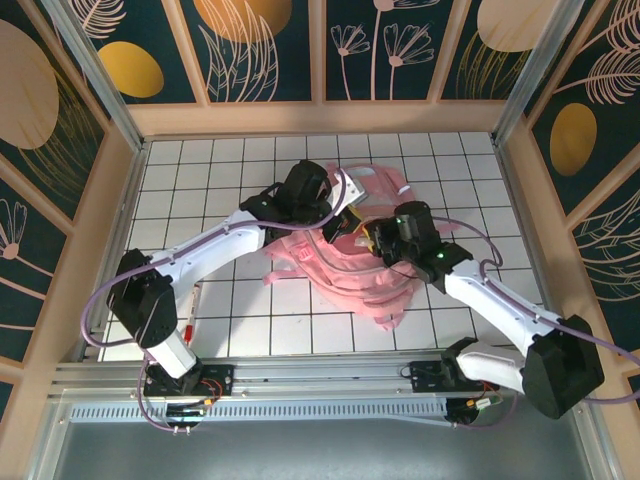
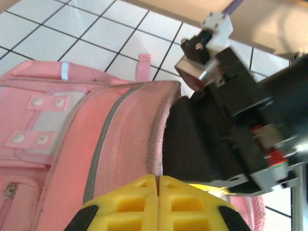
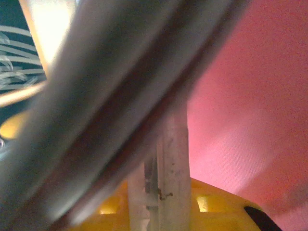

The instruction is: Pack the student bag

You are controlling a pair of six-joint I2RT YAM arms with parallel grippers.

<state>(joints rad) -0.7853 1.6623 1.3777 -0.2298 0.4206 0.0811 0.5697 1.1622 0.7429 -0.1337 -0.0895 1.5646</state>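
At the white tiled desk's (image 1: pixel 240 330) 8 o'clock, beside the left arm, lies a thin red stick (image 1: pixel 189 326), too small to name. The large soft pink fabric student bag (image 1: pixel 340 285) lies flat at the desk's centre. The left claw (image 2: pixel 158 204) hangs over the bag's 11 o'clock corner, its yellow pads pressed together on the edge of the bag's pink cloth. The right claw (image 3: pixel 163 202) sits at the bag's 2 o'clock, its yellow pads closed on a pale strip at the bag's grey-piped rim, with pink cloth just beside it.
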